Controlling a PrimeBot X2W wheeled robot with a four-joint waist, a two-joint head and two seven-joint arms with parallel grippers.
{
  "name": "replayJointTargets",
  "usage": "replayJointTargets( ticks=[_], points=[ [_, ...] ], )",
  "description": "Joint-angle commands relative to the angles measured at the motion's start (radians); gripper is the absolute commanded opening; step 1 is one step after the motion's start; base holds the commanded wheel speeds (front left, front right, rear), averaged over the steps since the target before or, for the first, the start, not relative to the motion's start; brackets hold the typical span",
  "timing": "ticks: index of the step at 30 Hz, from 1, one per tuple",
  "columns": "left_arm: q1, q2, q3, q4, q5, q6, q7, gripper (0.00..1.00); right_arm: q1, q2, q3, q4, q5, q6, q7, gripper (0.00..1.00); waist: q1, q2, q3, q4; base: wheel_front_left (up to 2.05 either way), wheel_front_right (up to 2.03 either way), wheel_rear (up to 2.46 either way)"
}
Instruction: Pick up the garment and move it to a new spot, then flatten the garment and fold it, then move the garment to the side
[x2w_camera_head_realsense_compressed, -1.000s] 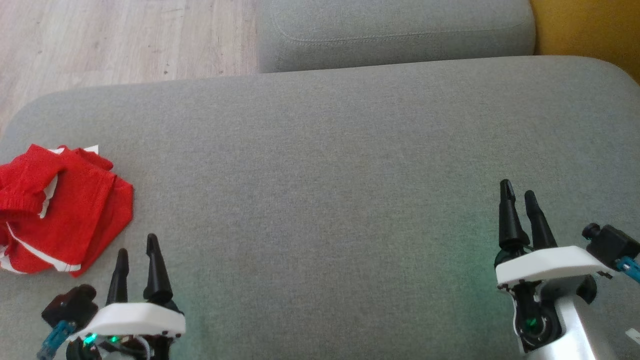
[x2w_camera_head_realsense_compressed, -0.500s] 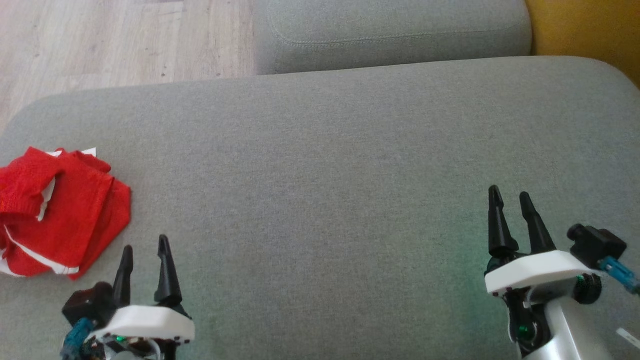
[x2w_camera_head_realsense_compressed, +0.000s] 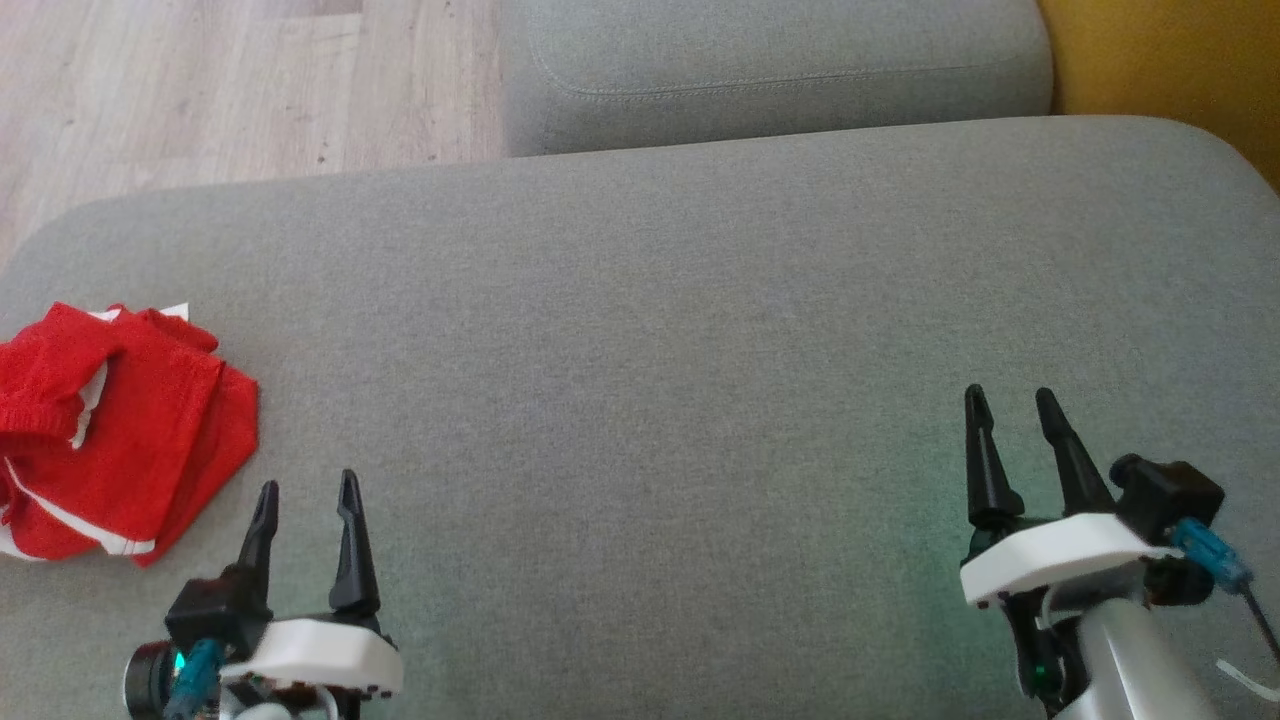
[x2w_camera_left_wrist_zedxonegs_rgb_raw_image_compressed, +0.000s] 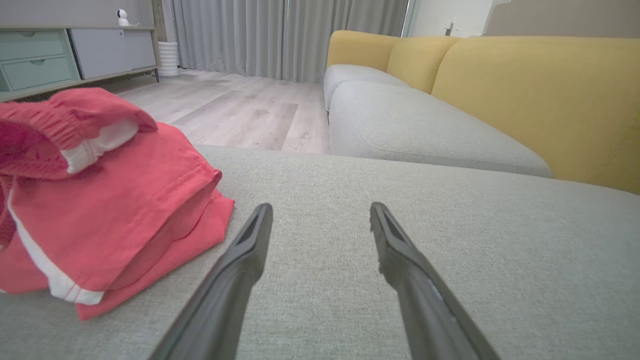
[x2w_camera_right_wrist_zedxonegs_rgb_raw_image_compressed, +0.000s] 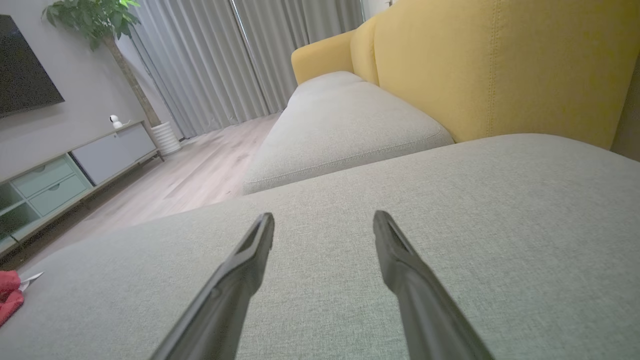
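A red garment with white stripes (x2w_camera_head_realsense_compressed: 115, 430) lies folded in a rough bundle at the left edge of the grey sofa cushion (x2w_camera_head_realsense_compressed: 650, 350). In the left wrist view the garment (x2w_camera_left_wrist_zedxonegs_rgb_raw_image_compressed: 100, 210) sits to the left of my fingers, apart from them. My left gripper (x2w_camera_head_realsense_compressed: 308, 492) is open and empty, just right of and below the bundle. My right gripper (x2w_camera_head_realsense_compressed: 1008, 398) is open and empty over the cushion's right side. A sliver of the garment (x2w_camera_right_wrist_zedxonegs_rgb_raw_image_compressed: 9, 295) shows at the far left of the right wrist view.
A second grey seat cushion (x2w_camera_head_realsense_compressed: 770, 70) lies beyond the near one, with the yellow backrest (x2w_camera_head_realsense_compressed: 1170, 60) at the right. Wooden floor (x2w_camera_head_realsense_compressed: 200, 80) shows past the cushion's far left. A low cabinet (x2w_camera_left_wrist_zedxonegs_rgb_raw_image_compressed: 65, 55) stands against the wall.
The left gripper has drifted right, away from the garment, and turned slightly. The right gripper has slid left and lower in the view. The garment stays put.
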Motion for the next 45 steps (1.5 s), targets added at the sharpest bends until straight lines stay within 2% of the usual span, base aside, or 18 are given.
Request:
replayJointTargets(
  ticks=[1,19,37,45],
  points=[
    [-0.029,0.018,0.030,-0.031,0.024,0.009,-0.013,1.00,-0.056,-0.003,0.021,-0.027,-0.024,0.004,-0.013,1.00,0.0000,0.0000,0.000,0.000,0.00,0.00,0.00],
    [-0.030,0.001,0.070,0.020,0.238,0.022,-0.068,1.00,-0.087,-0.003,0.022,0.029,-0.216,0.004,-0.068,1.00,0.0000,0.0000,-0.011,-0.003,0.00,0.00,0.00],
    [-0.029,-0.027,0.135,0.034,0.230,0.010,-0.068,1.00,-0.072,-0.003,0.012,0.002,-0.182,0.004,-0.068,1.00,0.0000,0.0000,-0.007,-0.006,0.00,0.00,0.00],
    [-0.039,-0.036,0.143,0.039,0.232,0.007,-0.068,1.00,-0.074,-0.003,0.029,0.008,-0.180,0.004,-0.068,1.00,0.0000,0.0000,0.008,0.036,0.00,0.00,0.00]
  ],
)
